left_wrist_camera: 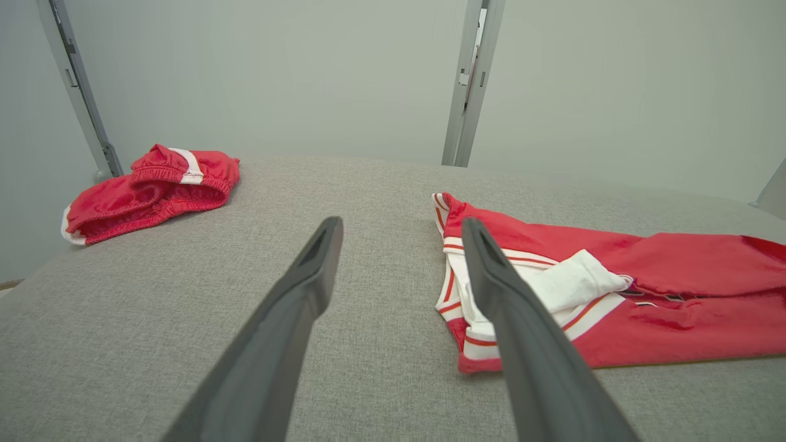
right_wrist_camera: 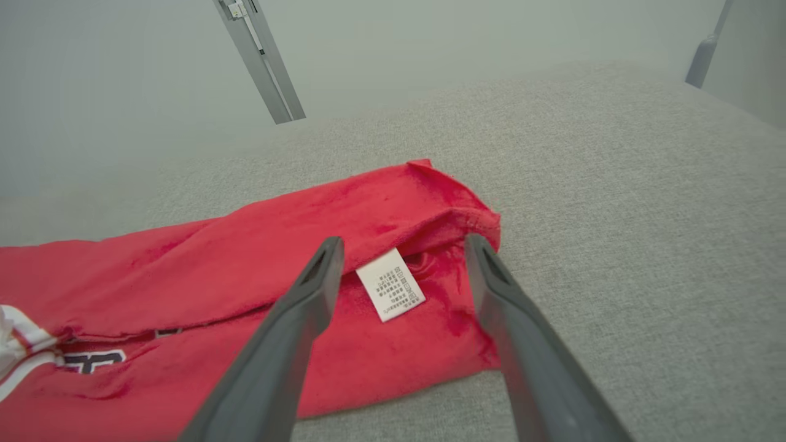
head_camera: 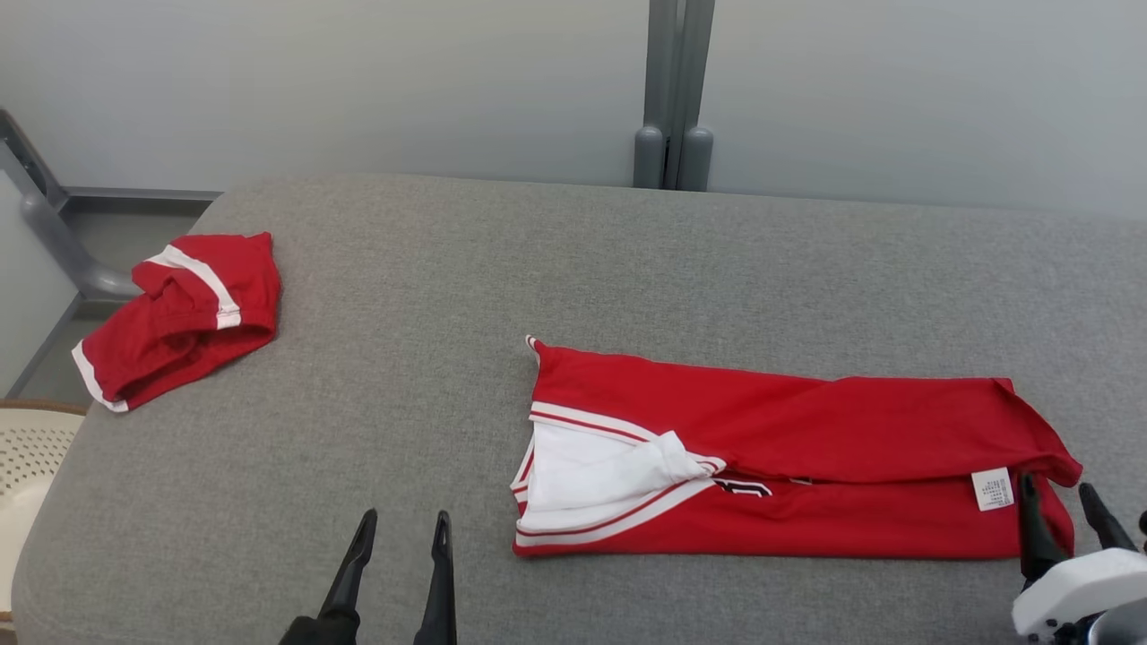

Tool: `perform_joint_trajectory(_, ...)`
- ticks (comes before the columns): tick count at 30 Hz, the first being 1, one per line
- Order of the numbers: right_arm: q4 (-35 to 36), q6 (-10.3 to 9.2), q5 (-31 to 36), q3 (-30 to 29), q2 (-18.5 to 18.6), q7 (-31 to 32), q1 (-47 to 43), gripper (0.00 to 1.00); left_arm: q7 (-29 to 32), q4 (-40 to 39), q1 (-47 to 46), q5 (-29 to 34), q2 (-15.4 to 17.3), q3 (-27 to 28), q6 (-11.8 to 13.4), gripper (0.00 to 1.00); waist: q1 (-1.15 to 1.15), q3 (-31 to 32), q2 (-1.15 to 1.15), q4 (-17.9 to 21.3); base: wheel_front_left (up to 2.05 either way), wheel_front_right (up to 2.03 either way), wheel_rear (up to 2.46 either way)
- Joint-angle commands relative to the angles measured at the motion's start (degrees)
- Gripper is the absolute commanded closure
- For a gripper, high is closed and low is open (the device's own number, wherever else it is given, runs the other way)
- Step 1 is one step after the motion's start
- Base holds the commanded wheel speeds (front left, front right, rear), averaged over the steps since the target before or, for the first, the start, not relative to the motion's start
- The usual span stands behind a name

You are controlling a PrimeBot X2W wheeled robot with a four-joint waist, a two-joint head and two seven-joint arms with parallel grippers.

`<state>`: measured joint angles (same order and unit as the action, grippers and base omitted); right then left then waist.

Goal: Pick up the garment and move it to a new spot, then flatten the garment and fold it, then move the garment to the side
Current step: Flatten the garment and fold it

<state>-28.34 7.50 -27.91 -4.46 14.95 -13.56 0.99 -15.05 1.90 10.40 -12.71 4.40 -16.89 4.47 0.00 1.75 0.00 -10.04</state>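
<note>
The garment (head_camera: pixel 806 430) is a red jersey with white and red trim, folded into a long band on the grey table (head_camera: pixel 627 260); its white-lined neck end points left. My right gripper (head_camera: pixel 1056 485) stands open at its right end, fingers just right of the white label (right_wrist_camera: pixel 390 283), just over the red cloth (right_wrist_camera: pixel 245 258) with nothing gripped. My left gripper (head_camera: pixel 405 518) is open over bare table, left of the trimmed end (left_wrist_camera: pixel 466 288). In the wrist views both grippers, left (left_wrist_camera: pixel 400 226) and right (right_wrist_camera: pixel 403 242), show wide gaps.
Crumpled red shorts (head_camera: pixel 188 313) with white stripes lie at the table's far left corner, also in the left wrist view (left_wrist_camera: pixel 153 190). A cream perforated basket (head_camera: pixel 27 457) sits off the left edge. A grey post (head_camera: pixel 672 90) stands behind the table.
</note>
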Motion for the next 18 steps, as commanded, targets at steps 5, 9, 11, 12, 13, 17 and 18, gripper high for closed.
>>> perform_joint_trajectory(5, -5.8, -0.04, 0.1, -3.0, 4.4, 4.3, 5.7, 0.00, -0.2, 0.0, -0.1, 1.2, -1.0, 0.4, -1.7, 0.00, 0.00, -2.4, 0.00, -1.4, 0.00, 0.00, 0.00)
perform_joint_trajectory(9, -10.5, -0.01, 1.4, -3.8, 6.4, 8.4, 9.3, 0.00, -0.2, -0.6, -1.6, 1.5, -1.3, 0.9, -2.4, 0.00, 0.00, -4.3, 0.00, -2.2, 0.00, 0.00, 0.00)
perform_joint_trajectory(11, -12.2, -0.01, 1.5, -3.2, 7.5, 9.9, 11.3, 0.00, -0.2, -0.7, -2.1, 1.6, -1.4, 1.1, -2.5, 0.00, 0.00, -5.2, 0.00, -2.5, 0.00, 0.00, 0.00)
perform_joint_trajectory(12, -12.9, -0.02, 1.6, -2.9, 7.6, 10.6, 11.9, 0.00, -0.2, -0.6, -2.2, 1.7, -1.4, 1.2, -2.5, 0.00, 0.00, -5.5, 0.00, -2.5, 0.00, 0.00, 0.00)
perform_joint_trajectory(13, -13.7, -0.02, 1.5, -2.6, 7.5, 11.3, 12.5, 0.00, -0.2, -0.6, -2.4, 1.6, -1.4, 1.3, -2.6, 0.00, 0.00, -5.9, 0.00, -2.5, 0.00, 0.00, 0.00)
perform_joint_trajectory(17, -16.7, -0.02, 1.8, -1.8, 7.4, 12.7, 14.6, 0.00, -0.2, -0.7, -3.3, 1.0, -1.5, 1.1, -2.8, 0.00, 0.00, -7.4, 0.00, -2.6, 0.00, 0.00, 0.00)
perform_joint_trajectory(18, -17.3, -0.02, 1.6, -1.5, 7.2, 12.9, 15.1, 0.00, -0.2, -0.7, -3.5, 0.8, -1.5, 1.1, -2.7, 0.00, 0.00, -7.7, 0.00, -2.6, 0.00, 0.00, 0.00)
